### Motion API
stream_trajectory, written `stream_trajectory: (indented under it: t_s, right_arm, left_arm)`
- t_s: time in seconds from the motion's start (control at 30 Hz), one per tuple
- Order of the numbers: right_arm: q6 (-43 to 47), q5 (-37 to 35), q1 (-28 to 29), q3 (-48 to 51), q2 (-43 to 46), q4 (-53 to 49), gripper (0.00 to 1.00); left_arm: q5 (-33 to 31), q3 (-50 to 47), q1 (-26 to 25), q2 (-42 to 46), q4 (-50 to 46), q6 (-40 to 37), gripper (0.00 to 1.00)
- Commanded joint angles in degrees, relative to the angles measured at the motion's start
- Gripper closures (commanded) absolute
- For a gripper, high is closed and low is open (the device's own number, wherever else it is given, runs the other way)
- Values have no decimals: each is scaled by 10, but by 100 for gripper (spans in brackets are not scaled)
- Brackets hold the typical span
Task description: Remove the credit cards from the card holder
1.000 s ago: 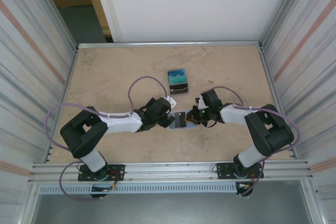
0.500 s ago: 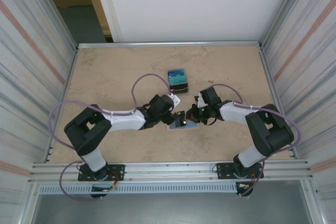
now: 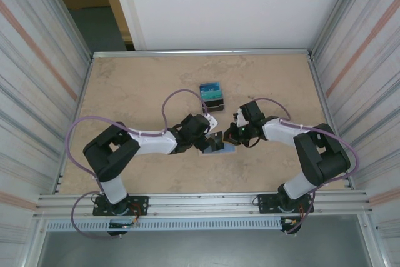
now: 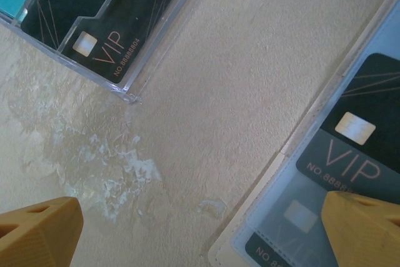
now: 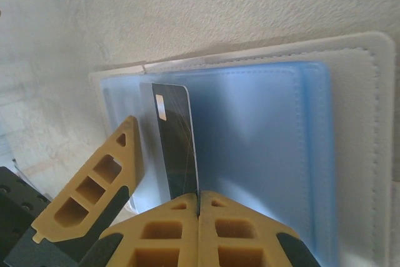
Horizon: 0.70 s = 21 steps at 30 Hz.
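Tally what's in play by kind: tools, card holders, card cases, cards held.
Tools: 2, left tool open, right tool shut
Card holder: 1
Clear case: 1
Black card held by the right tool: 1
Total: 5

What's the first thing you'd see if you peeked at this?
At the table's middle, the right gripper pinches a dark credit card over the blue card holder. Facing it, the left gripper hangs wide open by more cards marked VIP. A clear box of cards sits farther back.
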<state>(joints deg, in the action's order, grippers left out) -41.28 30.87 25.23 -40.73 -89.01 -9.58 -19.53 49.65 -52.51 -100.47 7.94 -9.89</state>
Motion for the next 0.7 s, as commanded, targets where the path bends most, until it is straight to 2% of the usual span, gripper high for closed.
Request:
stream_trajectory:
  t_s: [0.0,0.4,0.67]
  right_arm:
    - [26,-8,-10,-14,11,-39,100]
    - [36,16,-9,-25,-10,-37,100]
    - [34,16,-9,-23,-9,-34,100]
  left_arm:
    - [-7,12,-2,-7,1,-15,1]
    - [19,22,-9,26,-3,-11,1]
    - [27,32,-9,3,-2,-8,1]
